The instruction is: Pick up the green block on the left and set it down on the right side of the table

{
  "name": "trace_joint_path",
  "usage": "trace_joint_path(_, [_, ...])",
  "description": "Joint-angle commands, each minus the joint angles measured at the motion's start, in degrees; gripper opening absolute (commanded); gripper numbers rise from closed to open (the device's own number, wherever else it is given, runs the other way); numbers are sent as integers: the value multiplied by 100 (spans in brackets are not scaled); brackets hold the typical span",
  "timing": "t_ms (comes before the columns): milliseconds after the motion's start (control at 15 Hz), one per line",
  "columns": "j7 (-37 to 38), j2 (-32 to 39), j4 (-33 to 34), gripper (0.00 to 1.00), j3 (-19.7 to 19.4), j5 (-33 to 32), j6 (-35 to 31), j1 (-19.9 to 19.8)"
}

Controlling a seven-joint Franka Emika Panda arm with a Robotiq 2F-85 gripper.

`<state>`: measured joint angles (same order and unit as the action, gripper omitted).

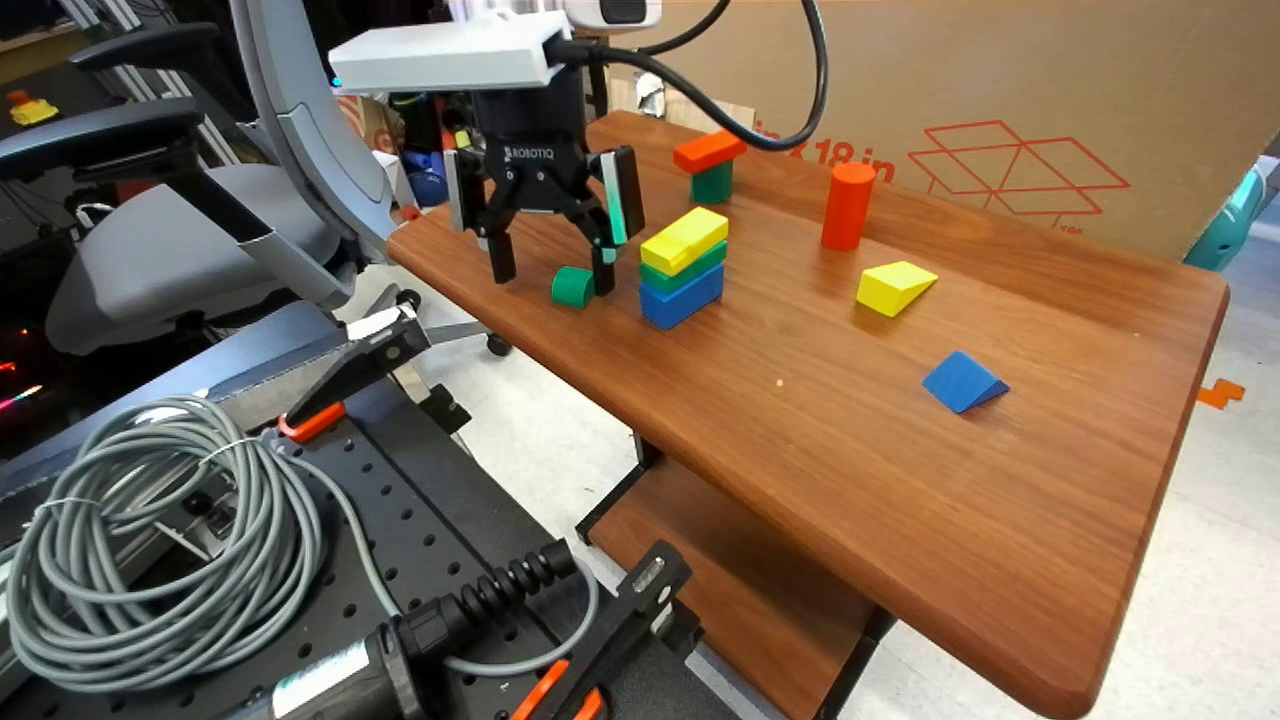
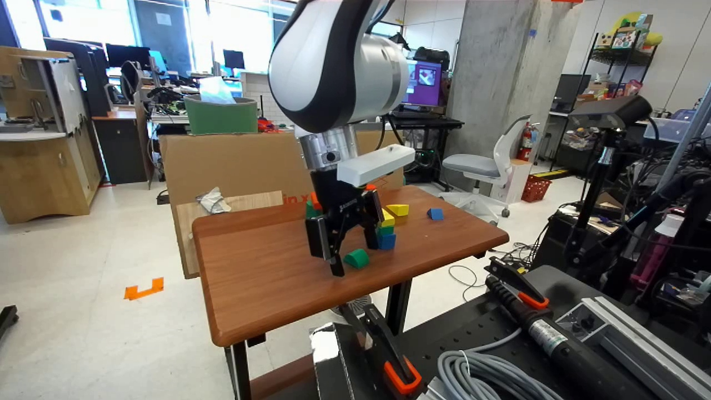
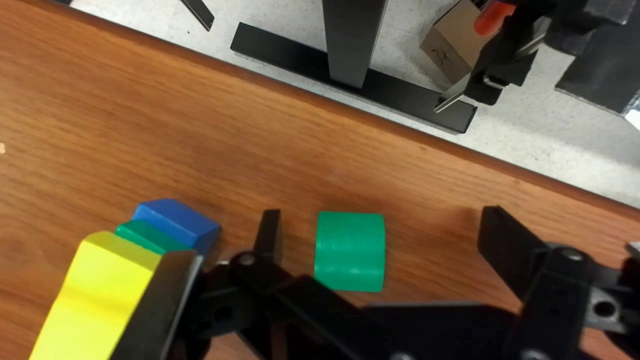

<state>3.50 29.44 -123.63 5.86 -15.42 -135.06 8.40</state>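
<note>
Gaping hand [image 3: 382, 222]: holding nothing
Green block [image 3: 350, 252]: lying between its fingers [image 3: 507, 250], nearer the one beside the coloured stack [image 1: 684, 268]

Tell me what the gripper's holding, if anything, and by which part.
Nothing is held: the gripper is open, and in the wrist view, table shows between the green block and each jaw.

little room between tool [image 1: 554, 278] and stack [image 1: 684, 268]
</note>
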Motion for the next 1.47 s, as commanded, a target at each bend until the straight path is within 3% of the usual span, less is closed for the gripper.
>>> trace_joint_path(0, [-191, 242, 221, 100, 3, 185, -13, 86])
trace_joint_path(133, [-153, 296, 267, 96, -35, 127, -43, 154])
trace_joint_path(200, [-146, 291, 281, 72, -52, 102, -53, 170])
trace_joint_path(333, [-140, 281, 305, 68, -61, 114, -47, 178])
trace_joint_path(800, [-133, 205, 336, 15, -90, 149, -42, 171])
trace_joint_path(1200, [-158, -326, 18, 10, 102, 393, -132, 129])
trace_joint_path(1400, [-325, -742, -71, 10, 287, 937, -50, -36])
